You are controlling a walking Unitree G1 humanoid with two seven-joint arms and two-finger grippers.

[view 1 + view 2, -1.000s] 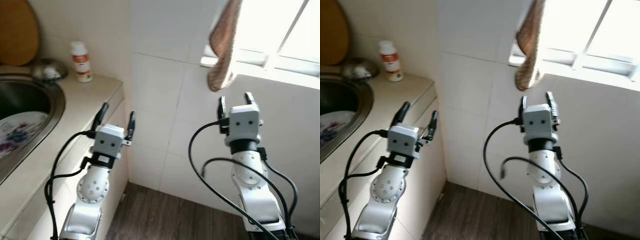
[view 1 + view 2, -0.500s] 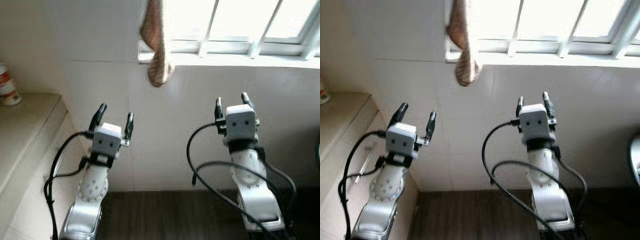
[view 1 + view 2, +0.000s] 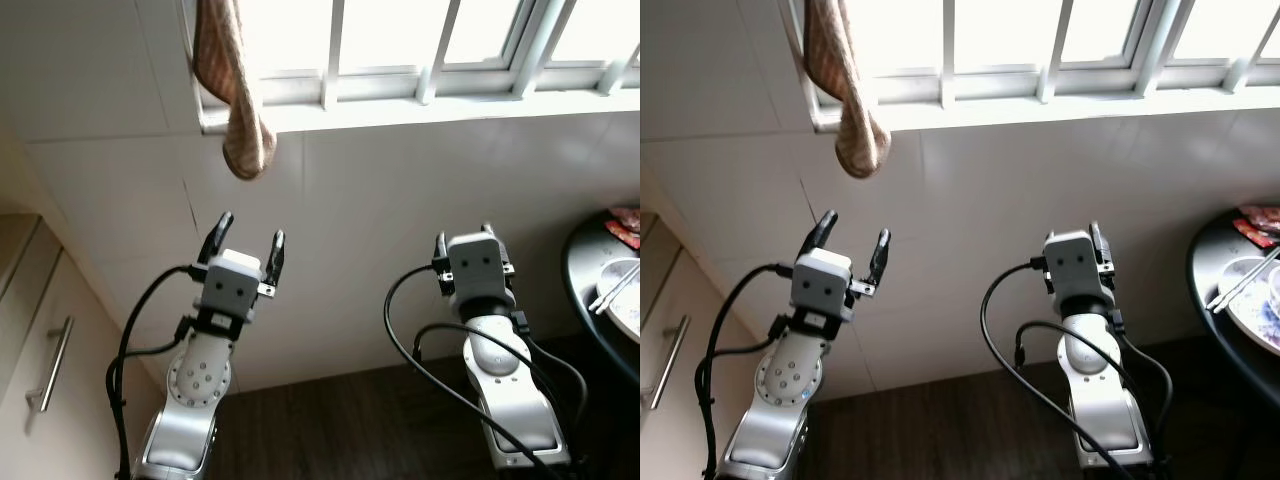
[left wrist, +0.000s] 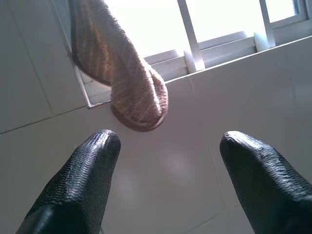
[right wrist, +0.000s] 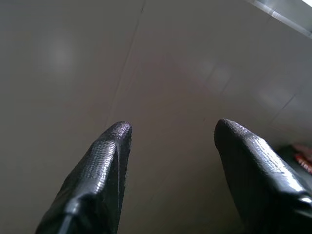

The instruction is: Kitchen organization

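White tiled wall (image 3: 380, 220) under bright window (image 3: 420, 40)

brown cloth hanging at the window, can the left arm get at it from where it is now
Probably yes. The left gripper is open, pointing up toward the brown cloth, with only bare tiled wall between them. It hangs higher than the jaws, so the arm must still rise.

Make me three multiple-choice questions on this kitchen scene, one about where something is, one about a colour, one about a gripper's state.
1. Where does the cloth hang?
A. from the window frame
B. on the cabinet handle
C. over the round table

2. What colour is the round table?
A. white
B. black
C. yellow

3. How is the left gripper?
A. shut on the cloth
B. shut on nothing
C. open, holding nothing

Answers: 1 A, it droops from the frame's left end above the tiled wall. 2 B, its rim is dark. 3 C, the fingers stand apart below the cloth.
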